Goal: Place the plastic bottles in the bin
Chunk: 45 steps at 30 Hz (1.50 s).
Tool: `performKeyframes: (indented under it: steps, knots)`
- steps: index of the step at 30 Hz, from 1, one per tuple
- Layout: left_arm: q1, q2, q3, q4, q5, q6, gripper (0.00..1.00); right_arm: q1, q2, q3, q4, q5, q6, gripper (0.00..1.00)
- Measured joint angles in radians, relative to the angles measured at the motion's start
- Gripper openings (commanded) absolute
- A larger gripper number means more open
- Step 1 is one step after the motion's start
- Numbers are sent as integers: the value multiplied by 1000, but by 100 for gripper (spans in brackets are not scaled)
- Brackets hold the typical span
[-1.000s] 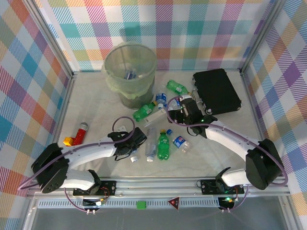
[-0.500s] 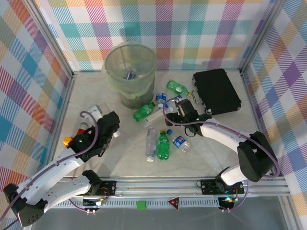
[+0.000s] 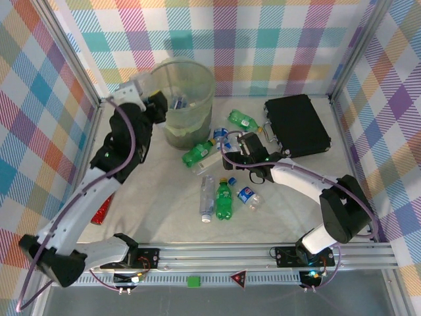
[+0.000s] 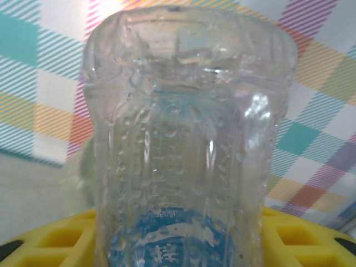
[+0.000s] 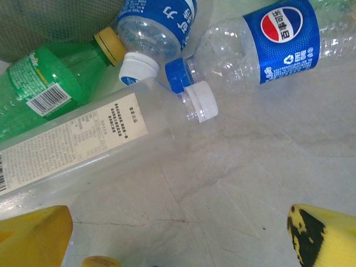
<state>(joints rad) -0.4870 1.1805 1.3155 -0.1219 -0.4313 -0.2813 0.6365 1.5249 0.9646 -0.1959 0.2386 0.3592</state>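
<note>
My left gripper (image 3: 156, 105) is raised at the left rim of the bin (image 3: 191, 99), a grey mesh basket with a pale green liner. It is shut on a clear plastic bottle (image 4: 186, 139) with a blue label, held between its yellow fingers (image 4: 44, 239). My right gripper (image 3: 233, 155) hangs open low over the table by a cluster of bottles: a green one (image 5: 44, 94), a clear one with a white label (image 5: 83, 150), a blue-labelled one (image 5: 156, 28) and a Pepsi one (image 5: 272, 39). Nothing lies between the right gripper's (image 5: 178, 233) fingers. More bottles (image 3: 225, 199) lie mid-table.
A black rectangular case (image 3: 296, 125) lies at the back right, close behind my right arm. A red object (image 3: 100, 212) lies at the left under my left arm. Several bottles lie inside the bin. Checkered walls close off the left, back and right.
My left arm has swung up from mid-table to the bin's left rim with the clear bottle. My right gripper has stayed about where it was, by the bottles beside the bin.
</note>
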Motion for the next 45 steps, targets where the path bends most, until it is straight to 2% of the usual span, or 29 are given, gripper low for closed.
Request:
performKeyframes:
  steps: [12, 16, 21, 24, 26, 28, 29, 30, 39, 45]
  knots:
    - [164, 423, 326, 39, 410, 39, 48, 0, 6, 38, -8, 19, -1, 99]
    - [190, 521, 401, 2, 490, 39, 48, 0, 6, 38, -8, 30, -1, 99]
    - [195, 588, 434, -65, 531, 40, 50, 0, 6, 38, -16, 38, -5, 99]
    - [196, 616, 444, -108, 536, 43, 57, 0, 6, 38, -22, 38, -8, 99]
    - [198, 634, 453, -137, 536, 48, 72, 0, 6, 38, -26, 39, -8, 99]
    - [200, 644, 456, -159, 538, 53, 91, 0, 6, 38, -30, 39, -8, 99]
    - [202, 646, 456, -169, 539, 51, 97, 0, 6, 38, -31, 39, -8, 99]
    - [204, 646, 457, -174, 541, 49, 100, 0, 6, 38, -31, 38, -8, 99]
    - [206, 589, 447, -145, 564, 23, 100, 0, 6, 40, -68, 37, -8, 99]
    - [206, 363, 249, -13, 607, -32, 100, 0, 1, 32, -127, 17, 8, 99]
